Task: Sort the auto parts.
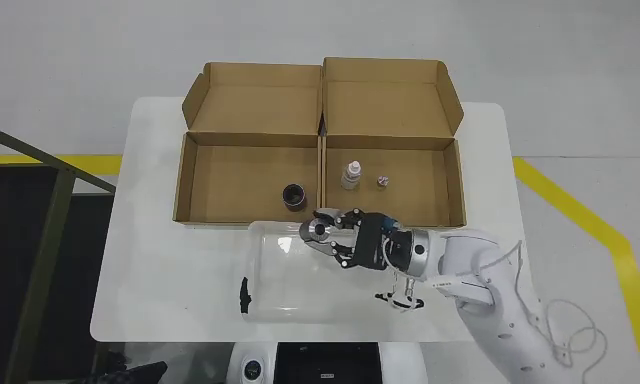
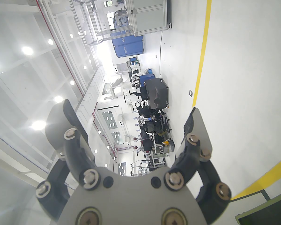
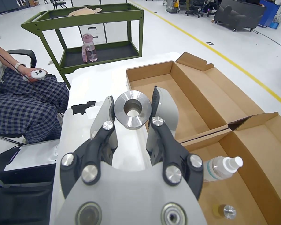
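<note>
Right gripper (image 3: 133, 100): clamped on the shiny silver metal ring with flared rim (image 3: 131, 121).
Ring's place: just beside the near walls of the two open brown cardboard boxes (image 1: 230, 174), by their shared seam.
Left gripper (image 2: 131, 114): fingers apart, empty.
Risk: smooth round metal, pinched narrowly, may twist free; by the seam it may drop into the wrong box or clip cardboard.

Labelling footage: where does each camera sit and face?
Top view: above the arms, looking down at table and cardboard boxes; right arm shows.
Left wrist view: on the left wrist, facing out across the hall floor; open left end effector.
Right wrist view: on the right wrist, facing the boxes; right end effector holds a metal ring.
Shared: top and right wrist show boxes, bottle.
</note>
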Available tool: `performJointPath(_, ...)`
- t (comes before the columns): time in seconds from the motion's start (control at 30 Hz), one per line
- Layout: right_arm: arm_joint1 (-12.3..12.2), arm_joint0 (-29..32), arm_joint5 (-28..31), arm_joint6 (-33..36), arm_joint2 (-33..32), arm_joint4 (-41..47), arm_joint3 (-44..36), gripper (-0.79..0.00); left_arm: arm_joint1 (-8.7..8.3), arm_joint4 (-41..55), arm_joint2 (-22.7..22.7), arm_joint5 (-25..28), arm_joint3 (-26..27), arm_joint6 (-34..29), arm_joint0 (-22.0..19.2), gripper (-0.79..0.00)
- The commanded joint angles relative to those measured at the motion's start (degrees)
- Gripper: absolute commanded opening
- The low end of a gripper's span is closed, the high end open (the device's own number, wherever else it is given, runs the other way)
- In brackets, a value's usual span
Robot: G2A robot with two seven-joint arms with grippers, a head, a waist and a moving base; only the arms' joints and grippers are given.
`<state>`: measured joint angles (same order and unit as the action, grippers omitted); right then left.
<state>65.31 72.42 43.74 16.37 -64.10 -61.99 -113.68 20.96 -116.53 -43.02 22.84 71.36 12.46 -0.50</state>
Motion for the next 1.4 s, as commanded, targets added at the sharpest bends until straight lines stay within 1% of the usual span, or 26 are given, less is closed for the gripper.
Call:
performJointPath(0.0, 0.16, -1.12, -0.14, -0.27, 1.02, -0.92, 1.22, -0.785, 0.0, 0.0, 0.0, 0.0, 0.0, 0.0, 0.0, 0.0)
performJointPath(0.37, 2.1, -9.62, -5.0, -1.92, 8.32, -4.64, 8.46, -0.785, 0.0, 0.0, 0.0, 0.0, 0.0, 0.0, 0.0, 0.0)
performJointPath(0.57, 3.44, -14.7, -8.77, -1.76, 11.77, -6.98, 12.55, -0.785, 0.0, 0.0, 0.0, 0.0, 0.0, 0.0, 0.0, 0.0)
performJointPath(0.63, 3.86, -16.32, -10.35, -0.5, 12.82, -8.49, 13.84, -0.785, 0.0, 0.0, 0.0, 0.0, 0.0, 0.0, 0.0, 0.0)
performJointPath(0.97, 6.39, -23.08, -17.49, 5.03, 17.42, -8.57, 20.19, -0.785, 0.0, 0.0, 0.0, 0.0, 0.0, 0.0, 0.0, 0.0)
performJointPath(1.2, 8.45, -27.14, -22.54, 7.39, 20.49, -9.03, 25.32, -0.785, 0.0, 0.0, 0.0, 0.0, 0.0, 0.0, 0.0, 0.0)
performJointPath(1.37, 9.77, -29.24, -25.07, 8.37, 21.98, -8.88, 29.02, -0.785, 0.0, 0.0, 0.0, 0.0, 0.0, 0.0, 0.0, 0.0)
